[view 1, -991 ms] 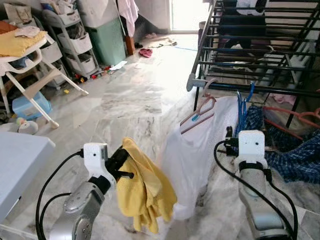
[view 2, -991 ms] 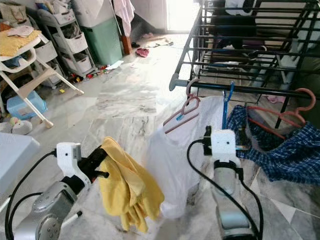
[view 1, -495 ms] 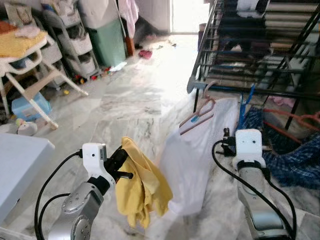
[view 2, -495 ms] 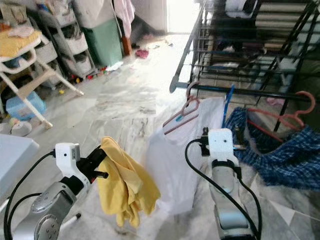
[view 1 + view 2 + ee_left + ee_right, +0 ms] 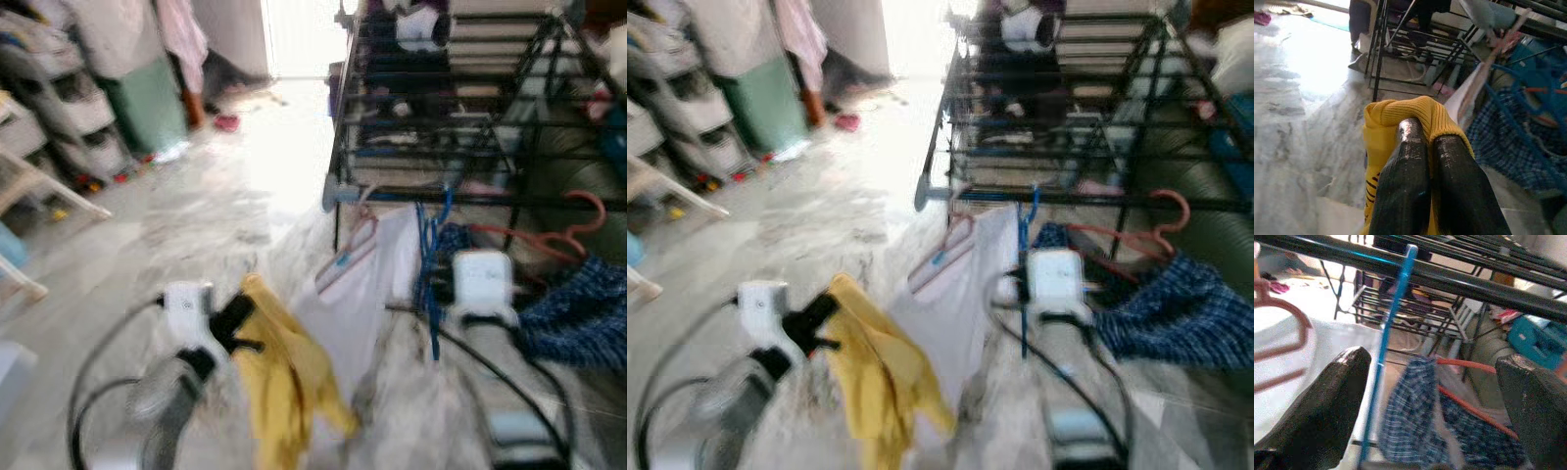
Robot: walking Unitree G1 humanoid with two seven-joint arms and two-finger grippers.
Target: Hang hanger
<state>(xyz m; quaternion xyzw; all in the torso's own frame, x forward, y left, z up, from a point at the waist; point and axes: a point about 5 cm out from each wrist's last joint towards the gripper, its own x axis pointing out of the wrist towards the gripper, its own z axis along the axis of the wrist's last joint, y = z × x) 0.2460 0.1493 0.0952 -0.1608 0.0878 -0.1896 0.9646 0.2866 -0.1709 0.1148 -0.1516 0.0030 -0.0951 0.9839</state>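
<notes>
Blue hanger (image 5: pixel 1388 333) hangs by its hook on the lowest black rail of the drying rack (image 5: pixel 1048 108), between a pink hanger (image 5: pixel 942 253) carrying a white garment (image 5: pixel 965 294) and an orange hanger (image 5: pixel 1136 230) holding a blue checked shirt (image 5: pixel 1176 313). The right gripper (image 5: pixel 1435 401) sits just below the rail with its fingers (image 5: pixel 1322 401) spread wide apart on either side of the blue hanger, not gripping it. The left gripper (image 5: pixel 1425 161) is lower over the marble floor (image 5: pixel 196 206), its fingers (image 5: pixel 1405 171) clenched on a yellow cloth (image 5: pixel 289 382) that droops from them. Both head views are blurred.
</notes>
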